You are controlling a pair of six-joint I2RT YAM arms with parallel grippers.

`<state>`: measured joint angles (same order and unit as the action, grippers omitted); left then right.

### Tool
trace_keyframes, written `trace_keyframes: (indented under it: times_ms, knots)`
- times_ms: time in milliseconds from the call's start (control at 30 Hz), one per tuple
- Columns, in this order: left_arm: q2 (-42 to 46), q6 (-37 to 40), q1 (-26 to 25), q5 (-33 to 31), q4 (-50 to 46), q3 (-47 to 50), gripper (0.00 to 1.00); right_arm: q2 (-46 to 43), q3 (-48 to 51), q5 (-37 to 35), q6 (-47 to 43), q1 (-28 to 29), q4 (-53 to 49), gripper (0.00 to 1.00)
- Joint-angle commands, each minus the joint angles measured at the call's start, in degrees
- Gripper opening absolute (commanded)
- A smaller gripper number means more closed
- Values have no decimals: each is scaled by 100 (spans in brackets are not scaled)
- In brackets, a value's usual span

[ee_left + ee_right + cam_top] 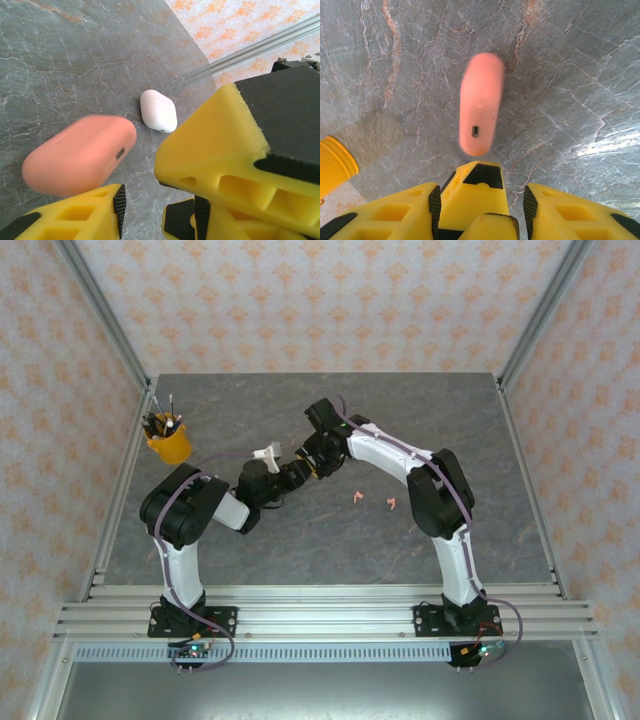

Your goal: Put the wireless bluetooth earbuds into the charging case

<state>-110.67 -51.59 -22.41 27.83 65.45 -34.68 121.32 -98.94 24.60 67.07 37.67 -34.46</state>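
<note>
The first pink earbud [355,496] and the second pink earbud [391,504] lie on the gray counter [450,420]. They are at about 4 o'clock from the spot where the two arms meet. A blurry pink case [80,155] is just past the left fingers [75,220], at their 11 o'clock. I cannot tell if it rests on the counter. A white case [158,111] lies shut farther off, at 12 o'clock. The left fingers are a little apart and hold nothing. The right fingers [385,220] are apart too, with a yellow piece [477,200] between them. A yellow cup [167,443] stands at 10 o'clock.
</note>
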Motion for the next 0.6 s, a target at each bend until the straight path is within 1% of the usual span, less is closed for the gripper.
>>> trace_keyframes:
  times_ms: [0,200,233,300,400,467,567]
  knots:
    - [-8,7,-25,-129,246,-105,38,-215,81,22,39,-14,0,48]
    - [85,42,-26,-169,180,-7,38,-321,145,-91,-48,-116,-77,49]
    - [247,61,-27,-194,154,27,37,-362,146,-170,-88,-144,-139,49]
    - [413,97,-26,-246,35,87,38,-414,134,-285,-207,-193,-240,51]
    - [699,178,-8,-311,-229,152,39,-378,-28,-490,-493,-267,-568,58]
    - [920,230,16,-361,-411,188,42,-298,-227,-720,-742,-291,-914,63]
    - [1348,297,107,-472,-769,265,54,-76,-554,-991,-1100,-304,-1329,68]
